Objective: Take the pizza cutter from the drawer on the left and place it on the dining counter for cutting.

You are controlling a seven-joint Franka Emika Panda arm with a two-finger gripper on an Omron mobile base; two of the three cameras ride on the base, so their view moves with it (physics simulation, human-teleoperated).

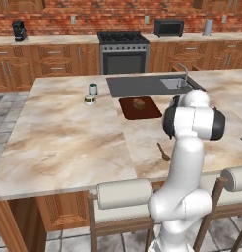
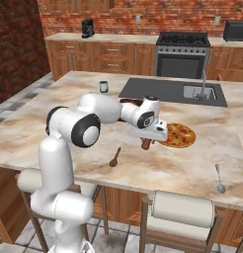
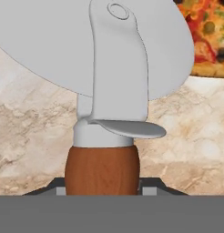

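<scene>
— Where's the gripper?
— Reaching out over the dining counter, low above the marbled beige-and-tan stone. Clamped on the pizza cutter by its reddish-brown wooden handle.
— Seen close in the hand view?
— Yes: pizza cutter with its grey round blade and metal guard filling the upper part, handle pinched at the bottom, veined stone behind.
— Anything near the cutter?
— Just beside a pizza lying flat on the stone; its topped edge at the upper right of the hand view, pizza.
— Rest of the counter?
— A wooden spoon lying toward the near edge. A metal spoon further right. A dark grey sink panel with a faucet set into the far side. A dark red-brown cutting board with a small brown lump on it, in front of the panel. A green mug and a small round jar off to the left.
— And the room?
— Brick wall behind. Brown wooden cabinets along it, a stove in the middle, a coffee machine at left, a toaster oven at right. Padded stools tucked at the near edge of the counter. Grey tiled floor.
</scene>
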